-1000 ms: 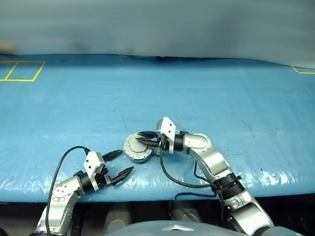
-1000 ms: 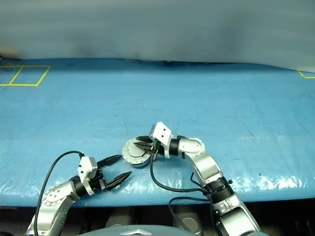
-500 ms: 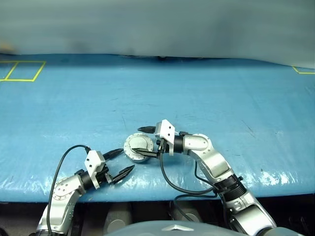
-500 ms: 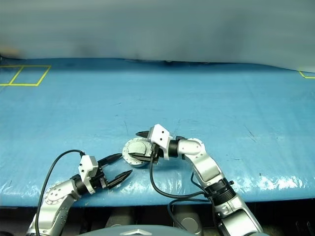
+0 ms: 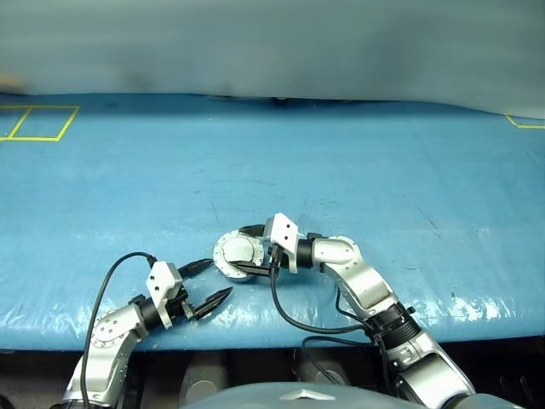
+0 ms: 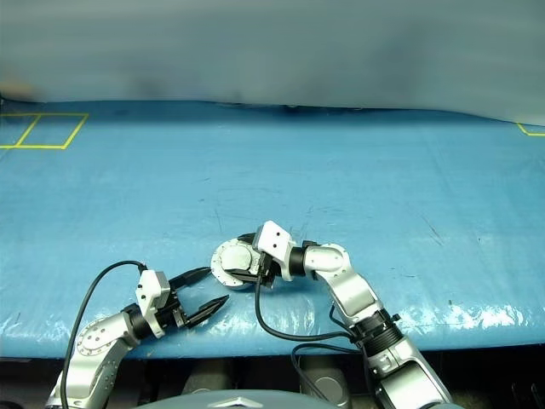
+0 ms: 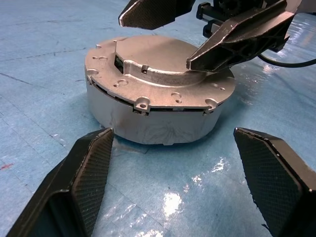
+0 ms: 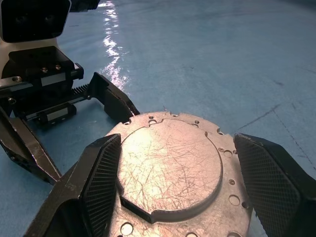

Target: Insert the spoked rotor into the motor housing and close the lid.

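Since a second ago my right hand has let its fingers spread: back then they were pinched together over the top of the lid, and now they stand wide apart, one finger on each side of the raised circle, holding nothing. That hand reaches across from my right and hovers low over the closed case. In the right wrist view the scratched grey lid lies flat beneath me, plain face up, with small holes around its rim, and my two black fingers stand to either side of the raised centre; whether they brush the metal I cannot tell.

My left hand has kept where it was, near the front edge of the blue desk, just short of the case and apart from it. Its fingers are wide open and empty, pointing at the case's side wall. From the left wrist view the motor housing sits on the desk as a round silver drum with the lid resting on top of it, a thin dark seam running between the two.

With the lid down, the spoked rotor is hidden from me. Yellow tape lines mark the far left corner of the desk.
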`<action>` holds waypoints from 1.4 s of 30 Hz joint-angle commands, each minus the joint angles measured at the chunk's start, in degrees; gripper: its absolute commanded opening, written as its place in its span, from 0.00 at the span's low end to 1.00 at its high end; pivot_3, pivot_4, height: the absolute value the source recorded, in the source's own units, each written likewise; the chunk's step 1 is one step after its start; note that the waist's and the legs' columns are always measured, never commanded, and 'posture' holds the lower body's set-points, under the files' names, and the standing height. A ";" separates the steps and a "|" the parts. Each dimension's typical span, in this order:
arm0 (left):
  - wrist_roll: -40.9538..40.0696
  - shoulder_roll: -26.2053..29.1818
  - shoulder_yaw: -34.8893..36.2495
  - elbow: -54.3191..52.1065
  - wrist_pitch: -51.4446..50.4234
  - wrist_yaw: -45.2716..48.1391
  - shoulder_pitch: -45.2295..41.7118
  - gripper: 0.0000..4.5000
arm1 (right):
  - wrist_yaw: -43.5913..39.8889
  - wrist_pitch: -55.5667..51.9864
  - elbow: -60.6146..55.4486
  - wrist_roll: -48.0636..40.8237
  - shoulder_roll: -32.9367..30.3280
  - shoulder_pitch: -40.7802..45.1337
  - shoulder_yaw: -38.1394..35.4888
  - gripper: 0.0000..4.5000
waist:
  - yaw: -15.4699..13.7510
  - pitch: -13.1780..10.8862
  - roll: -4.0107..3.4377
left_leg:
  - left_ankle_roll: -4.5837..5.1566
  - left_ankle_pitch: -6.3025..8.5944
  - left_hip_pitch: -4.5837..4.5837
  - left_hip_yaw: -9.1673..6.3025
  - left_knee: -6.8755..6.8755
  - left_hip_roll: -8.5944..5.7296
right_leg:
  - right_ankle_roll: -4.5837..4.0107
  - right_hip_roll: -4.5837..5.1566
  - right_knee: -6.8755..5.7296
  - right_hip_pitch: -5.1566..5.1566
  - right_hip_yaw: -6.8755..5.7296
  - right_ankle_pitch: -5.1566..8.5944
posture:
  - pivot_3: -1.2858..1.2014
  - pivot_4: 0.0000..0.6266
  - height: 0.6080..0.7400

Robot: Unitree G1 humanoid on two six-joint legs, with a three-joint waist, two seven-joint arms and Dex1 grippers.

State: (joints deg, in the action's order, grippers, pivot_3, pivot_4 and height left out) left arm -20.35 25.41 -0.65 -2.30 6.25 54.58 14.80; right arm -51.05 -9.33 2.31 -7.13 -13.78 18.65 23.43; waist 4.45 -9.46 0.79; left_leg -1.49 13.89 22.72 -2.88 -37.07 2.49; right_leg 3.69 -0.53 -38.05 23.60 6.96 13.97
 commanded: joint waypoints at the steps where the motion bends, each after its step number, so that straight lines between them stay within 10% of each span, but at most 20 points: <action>1: -0.17 -0.22 -0.27 -1.08 0.14 -0.28 0.39 0.92 | -0.54 0.17 -1.27 -0.32 0.18 -0.03 0.37 0.85 | 0.01 0.00 0.00 | 0.00 0.00 0.00 0.00 0.00 0.00 | 0.00 0.00 0.00 0.00 0.00 0.00 | 0.52 0.24 1.00; 42: -0.11 -0.21 -0.35 -0.89 0.36 -0.89 1.11 0.92 | 2.15 -2.06 -1.55 2.40 0.89 -0.39 1.78 0.67 | 0.03 0.01 0.01 | 0.00 0.00 -0.04 0.00 -0.02 0.01 | -0.01 0.00 -0.01 -0.03 0.00 0.00 | 0.52 0.24 1.00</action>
State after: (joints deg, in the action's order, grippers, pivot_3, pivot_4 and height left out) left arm -20.34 25.16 -0.99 -2.30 6.40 53.76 15.65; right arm -49.18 -10.80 2.48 -4.83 -13.09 18.72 24.91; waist 4.48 -9.45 0.80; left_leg -1.49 13.89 22.68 -2.88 -37.09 2.50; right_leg 3.68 -0.54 -38.06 23.58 6.96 13.98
